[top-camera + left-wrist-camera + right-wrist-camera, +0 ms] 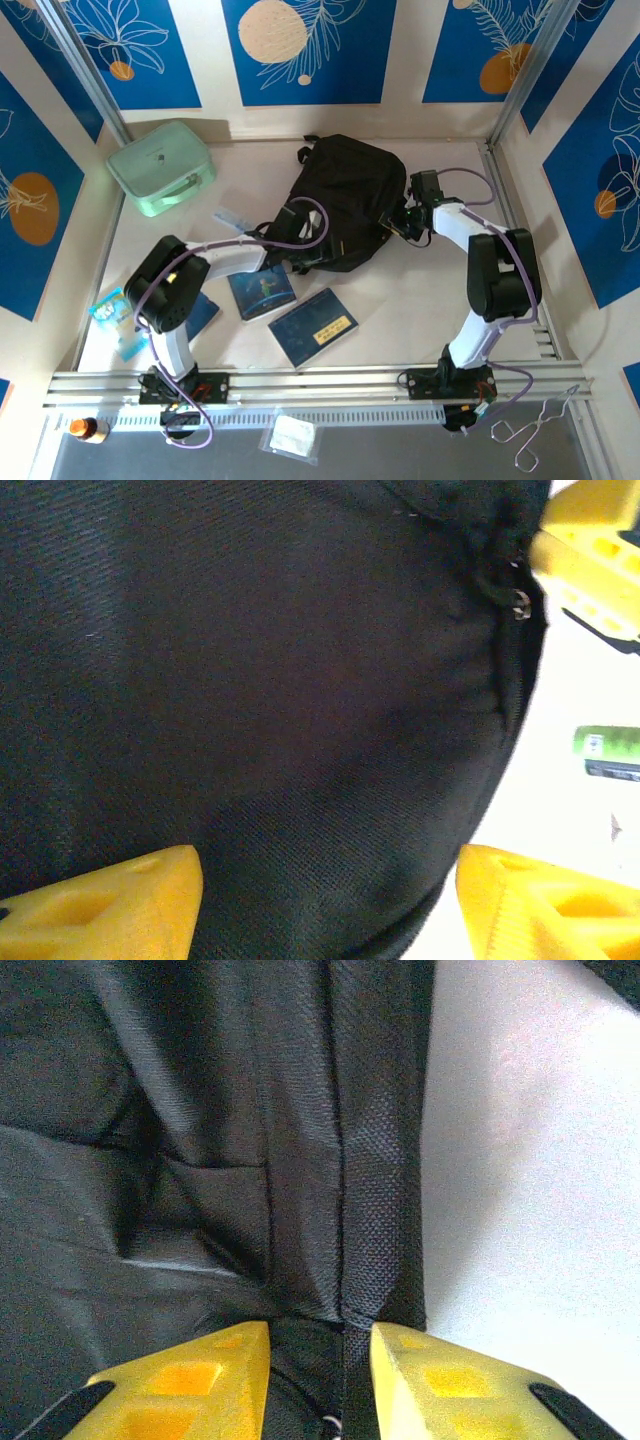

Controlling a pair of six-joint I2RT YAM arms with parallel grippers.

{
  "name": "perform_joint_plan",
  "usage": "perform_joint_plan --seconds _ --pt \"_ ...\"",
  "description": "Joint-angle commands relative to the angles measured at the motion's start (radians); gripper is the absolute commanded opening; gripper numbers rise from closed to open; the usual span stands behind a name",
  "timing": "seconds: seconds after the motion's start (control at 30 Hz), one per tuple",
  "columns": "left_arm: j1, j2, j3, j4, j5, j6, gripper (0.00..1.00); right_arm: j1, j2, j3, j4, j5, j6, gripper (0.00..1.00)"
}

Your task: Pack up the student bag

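Near the worktop's point(420, 310) far edge, the right gripper point(320, 1338) was part open at the student bag point(345, 195), probably to steady it, while the left gripper point(328, 865) gaped open.

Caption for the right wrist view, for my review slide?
Right pincer straddles a fold of the black student bag beside white table.

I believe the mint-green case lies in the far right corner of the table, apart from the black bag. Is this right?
Not quite. The top external view shows the mint-green case in the far left corner of the table, apart from the black bag.
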Motion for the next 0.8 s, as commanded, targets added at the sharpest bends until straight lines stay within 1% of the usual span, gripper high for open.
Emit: perform_joint_plan --seconds 0.0,0.1,0.2,0.33,0.47,0.53,0.63,0.77 --pt "-0.008 -0.034 -0.101 -0.140 -0.093 -0.005 0.69 0.013 0.044 -0.045 0.070 -0.091 0.046 0.33" --pt "-0.008 -0.071 -0.126 -0.158 -0.119 0.027 0.71 0.051 0.076 -0.042 0.082 -0.095 0.059 0.31" --pt "-0.007 -0.109 -0.096 -0.185 -0.138 0.084 0.72 0.079 0.091 -0.048 0.106 -0.094 0.072 0.31" --pt "-0.007 -0.132 -0.007 -0.233 -0.133 0.157 0.73 0.071 0.068 -0.065 0.142 -0.101 0.092 0.31" --pt "-0.008 -0.116 0.089 -0.237 -0.088 0.190 0.73 0.056 0.068 -0.072 0.146 -0.121 0.097 0.30" --pt "-0.007 -0.088 0.131 -0.227 -0.071 0.174 0.70 0.051 0.075 -0.080 0.155 -0.134 0.106 0.30" --pt "-0.008 -0.025 0.188 -0.202 -0.045 0.129 0.61 0.047 0.078 -0.092 0.168 -0.139 0.119 0.28" --pt "-0.009 0.068 0.267 -0.157 0.011 0.084 0.53 0.043 0.076 -0.099 0.177 -0.149 0.135 0.26"
